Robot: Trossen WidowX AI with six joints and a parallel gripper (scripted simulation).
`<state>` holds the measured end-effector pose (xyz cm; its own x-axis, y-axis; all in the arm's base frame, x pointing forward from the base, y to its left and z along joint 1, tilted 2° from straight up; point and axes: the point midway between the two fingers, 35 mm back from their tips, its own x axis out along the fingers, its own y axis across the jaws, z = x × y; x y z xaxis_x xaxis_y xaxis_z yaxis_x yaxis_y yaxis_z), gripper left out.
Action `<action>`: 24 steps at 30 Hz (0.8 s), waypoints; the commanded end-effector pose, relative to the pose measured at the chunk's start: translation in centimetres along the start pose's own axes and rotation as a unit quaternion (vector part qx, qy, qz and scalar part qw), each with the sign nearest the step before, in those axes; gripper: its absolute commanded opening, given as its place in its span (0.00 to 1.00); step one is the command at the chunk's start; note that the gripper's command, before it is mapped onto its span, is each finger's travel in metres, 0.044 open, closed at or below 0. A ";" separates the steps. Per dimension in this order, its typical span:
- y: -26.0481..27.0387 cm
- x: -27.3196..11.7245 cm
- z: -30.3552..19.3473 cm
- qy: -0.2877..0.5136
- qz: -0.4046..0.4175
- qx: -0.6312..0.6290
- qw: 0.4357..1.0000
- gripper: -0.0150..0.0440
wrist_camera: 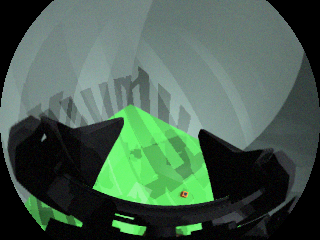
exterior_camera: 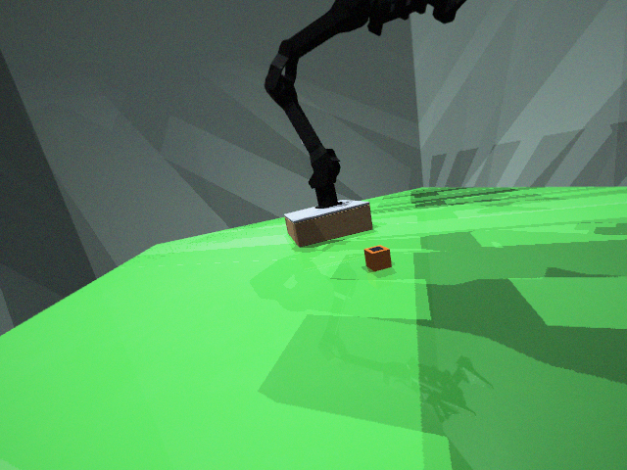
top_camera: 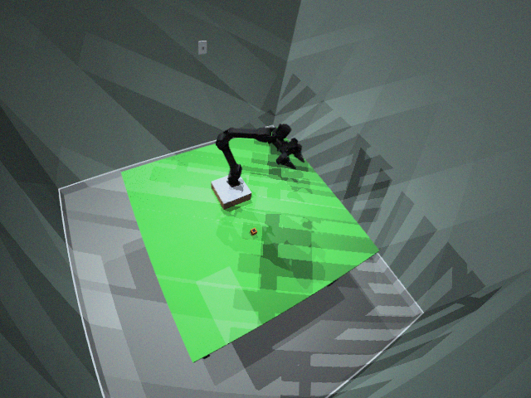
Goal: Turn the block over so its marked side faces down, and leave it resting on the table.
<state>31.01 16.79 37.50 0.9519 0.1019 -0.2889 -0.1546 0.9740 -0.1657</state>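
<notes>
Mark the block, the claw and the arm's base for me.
block (exterior_camera: 377, 258), exterior view, on its orange front side.
claw (top_camera: 294, 157), top view, midway between the open fingertips.
base (exterior_camera: 329, 227), exterior view, on its brown side wall.

Wrist view: jaws spread wide, nothing between them. Green tabletop (wrist_camera: 127, 160) fills the gap. Small orange block (wrist_camera: 184, 194) rests on it, nearer the right-hand finger (wrist_camera: 230, 160), untouched.
</notes>
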 end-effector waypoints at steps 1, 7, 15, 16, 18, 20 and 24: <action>-2.2 4.4 -3.9 0.087 -0.027 -0.022 0.996 1.00; -7.8 9.7 -11.5 0.235 -0.072 -0.016 0.969 1.00; -13.6 11.8 -19.0 0.363 -0.104 0.021 0.926 1.00; -14.2 11.9 -20.1 0.383 -0.102 0.027 0.918 1.00; -15.9 12.0 -23.2 0.435 -0.096 0.048 0.894 1.00; -17.5 11.7 -26.2 0.484 -0.086 0.075 0.867 1.00; -20.1 10.2 -31.8 0.570 -0.061 0.145 0.806 1.00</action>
<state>37.20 -5.74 10.74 0.2035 -0.1669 -0.9647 0.0962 0.9840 -0.1499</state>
